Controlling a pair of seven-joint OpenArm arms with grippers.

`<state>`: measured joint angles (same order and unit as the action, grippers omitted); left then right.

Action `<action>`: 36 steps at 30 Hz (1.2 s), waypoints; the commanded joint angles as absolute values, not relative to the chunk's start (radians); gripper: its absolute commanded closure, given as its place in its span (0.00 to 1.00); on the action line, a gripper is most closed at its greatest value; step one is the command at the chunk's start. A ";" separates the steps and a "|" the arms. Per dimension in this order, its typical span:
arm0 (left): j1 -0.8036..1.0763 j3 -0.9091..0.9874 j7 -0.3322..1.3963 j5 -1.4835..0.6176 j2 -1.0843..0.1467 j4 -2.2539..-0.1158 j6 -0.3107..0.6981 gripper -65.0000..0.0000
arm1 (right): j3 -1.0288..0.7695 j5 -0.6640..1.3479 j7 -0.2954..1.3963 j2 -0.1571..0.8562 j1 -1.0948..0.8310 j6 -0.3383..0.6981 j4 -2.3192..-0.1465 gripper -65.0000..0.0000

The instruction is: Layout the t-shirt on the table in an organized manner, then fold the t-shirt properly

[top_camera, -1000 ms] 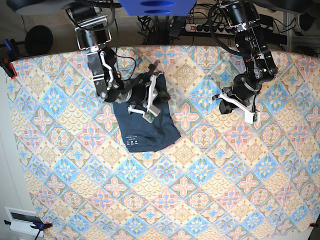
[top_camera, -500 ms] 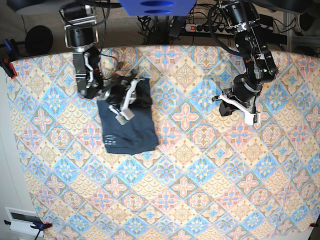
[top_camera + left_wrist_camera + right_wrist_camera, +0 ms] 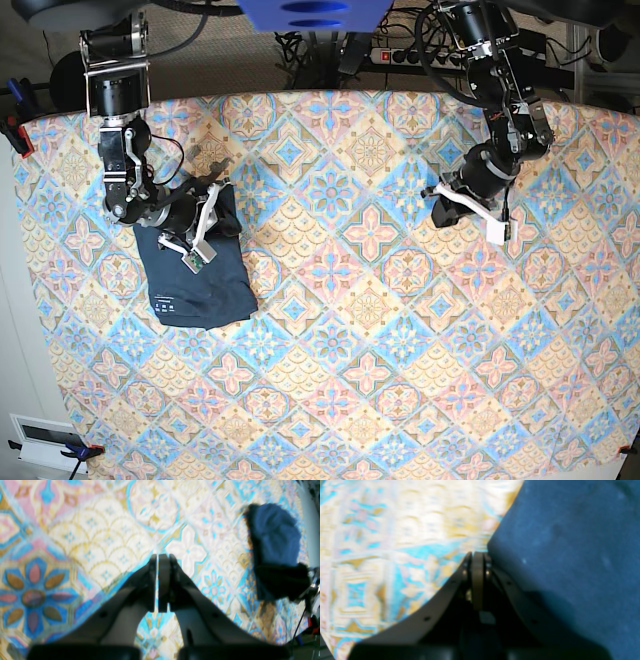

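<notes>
The soft dark navy folded t-shirt [image 3: 196,275] lay near the left edge of the big surface with pink, blue and cream flower tiles [image 3: 380,330]. Its long side ran from the far edge toward the near edge, white marks at the near-left corner. The right gripper [image 3: 203,238] sat clenched on the t-shirt's far part. The left gripper [image 3: 470,213] was clenched on nothing, well apart.
</notes>
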<state>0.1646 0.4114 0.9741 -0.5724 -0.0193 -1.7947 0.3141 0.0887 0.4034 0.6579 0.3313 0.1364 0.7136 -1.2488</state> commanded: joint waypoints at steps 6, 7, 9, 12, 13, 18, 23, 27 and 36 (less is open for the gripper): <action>0.173 0.410 0.958 -0.588 -0.022 -1.814 0.320 1.00 | 0.084 0.377 0.685 0.352 0.163 0.698 -1.283 1.00; 0.176 0.410 0.958 -0.588 -0.022 -1.814 0.320 1.00 | 0.084 0.377 0.688 0.352 0.162 0.698 -1.305 1.00; 0.183 0.410 0.958 -0.591 -0.022 -1.824 0.321 1.00 | 0.084 0.377 0.691 0.352 0.157 0.698 -1.360 1.00; 0.200 0.410 0.958 -0.611 -0.022 -1.854 0.321 1.00 | 0.084 0.377 0.694 0.352 0.151 0.698 -1.472 1.00; 0.205 0.410 0.958 -0.616 -0.022 -1.859 0.321 1.00 | 0.084 0.377 0.708 0.352 0.131 0.698 -1.506 1.00; 0.223 0.410 0.958 -0.621 -0.022 -1.860 0.321 1.00 | -0.004 0.381 0.792 0.346 0.042 0.698 -1.710 1.00; 0.274 0.410 0.958 -0.621 -0.022 -1.900 0.321 1.00 | -0.153 0.381 0.835 0.346 -0.128 0.698 -1.923 1.00; 0.357 0.412 0.957 -0.621 -0.024 -2.014 0.321 1.00 | -0.255 0.381 0.835 0.344 -0.262 0.698 -1.979 1.00; 0.550 0.418 0.951 -0.647 -0.079 -2.066 0.321 1.00 | -0.463 0.406 0.834 0.272 -0.526 0.698 -2.002 1.00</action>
